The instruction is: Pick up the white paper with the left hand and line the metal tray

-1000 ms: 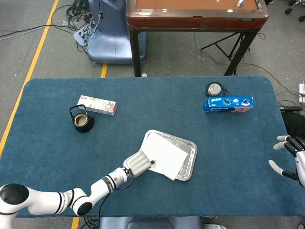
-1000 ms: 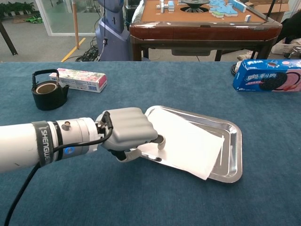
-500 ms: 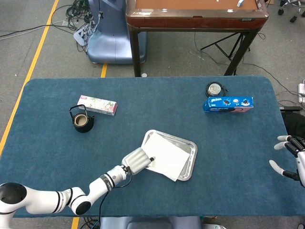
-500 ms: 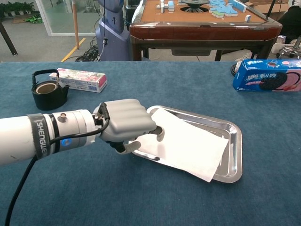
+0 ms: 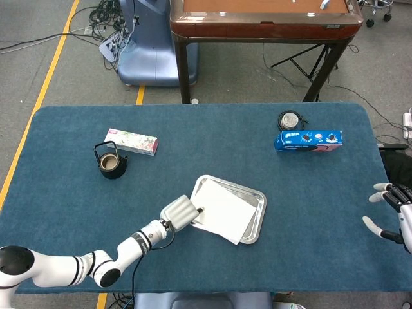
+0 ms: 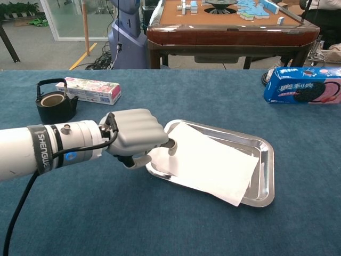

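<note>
White paper (image 6: 213, 165) resting unheld, its left edge by the curled left hand (image 6: 136, 137), sheet lying across the metal tray (image 6: 264, 160) with one corner overhanging the front rim, right hand (image 5: 391, 212) being held spread at the table's right edge, black teapot (image 5: 111, 162) standing farther back left.

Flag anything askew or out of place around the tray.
The white paper lies crooked in the metal tray: its near corner hangs over the tray's front rim instead of lying flat inside. The left hand is at the paper's left edge. Nothing else looks odd.
</note>
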You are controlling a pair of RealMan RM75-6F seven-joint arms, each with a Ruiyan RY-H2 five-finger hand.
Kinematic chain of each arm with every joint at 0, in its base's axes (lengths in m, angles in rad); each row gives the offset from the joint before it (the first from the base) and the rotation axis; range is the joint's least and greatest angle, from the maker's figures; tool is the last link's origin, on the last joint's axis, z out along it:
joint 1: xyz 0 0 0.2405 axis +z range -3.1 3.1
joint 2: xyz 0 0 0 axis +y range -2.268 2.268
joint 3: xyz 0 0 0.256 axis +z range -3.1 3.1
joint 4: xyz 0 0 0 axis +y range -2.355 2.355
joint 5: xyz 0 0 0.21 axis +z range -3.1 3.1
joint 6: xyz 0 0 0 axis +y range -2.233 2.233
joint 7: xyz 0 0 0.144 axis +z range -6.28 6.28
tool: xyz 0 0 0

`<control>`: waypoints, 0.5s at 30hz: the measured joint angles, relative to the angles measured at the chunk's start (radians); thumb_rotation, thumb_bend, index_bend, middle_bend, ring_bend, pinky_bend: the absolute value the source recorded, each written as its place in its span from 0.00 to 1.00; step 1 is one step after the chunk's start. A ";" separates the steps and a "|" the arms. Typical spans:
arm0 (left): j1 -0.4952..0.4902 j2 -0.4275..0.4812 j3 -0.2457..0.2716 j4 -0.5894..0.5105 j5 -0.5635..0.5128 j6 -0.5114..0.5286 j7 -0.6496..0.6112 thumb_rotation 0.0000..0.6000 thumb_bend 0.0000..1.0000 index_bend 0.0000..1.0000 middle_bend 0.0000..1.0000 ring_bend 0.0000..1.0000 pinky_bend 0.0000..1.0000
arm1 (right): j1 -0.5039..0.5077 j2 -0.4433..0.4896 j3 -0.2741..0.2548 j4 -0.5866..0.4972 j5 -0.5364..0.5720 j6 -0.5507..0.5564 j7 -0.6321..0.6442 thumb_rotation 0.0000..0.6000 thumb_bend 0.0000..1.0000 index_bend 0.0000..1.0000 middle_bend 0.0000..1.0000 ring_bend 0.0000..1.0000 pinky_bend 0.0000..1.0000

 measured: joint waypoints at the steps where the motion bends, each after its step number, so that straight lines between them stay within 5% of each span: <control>1: 0.000 0.000 0.002 0.001 -0.005 -0.001 0.004 1.00 0.53 0.27 1.00 1.00 1.00 | 0.000 0.000 0.000 0.000 0.000 0.000 0.000 1.00 0.20 0.45 0.32 0.24 0.31; 15: -0.002 0.003 0.024 -0.031 -0.031 0.005 0.034 1.00 0.53 0.27 1.00 1.00 1.00 | 0.001 -0.002 0.001 0.001 0.002 -0.002 -0.002 1.00 0.20 0.45 0.32 0.24 0.30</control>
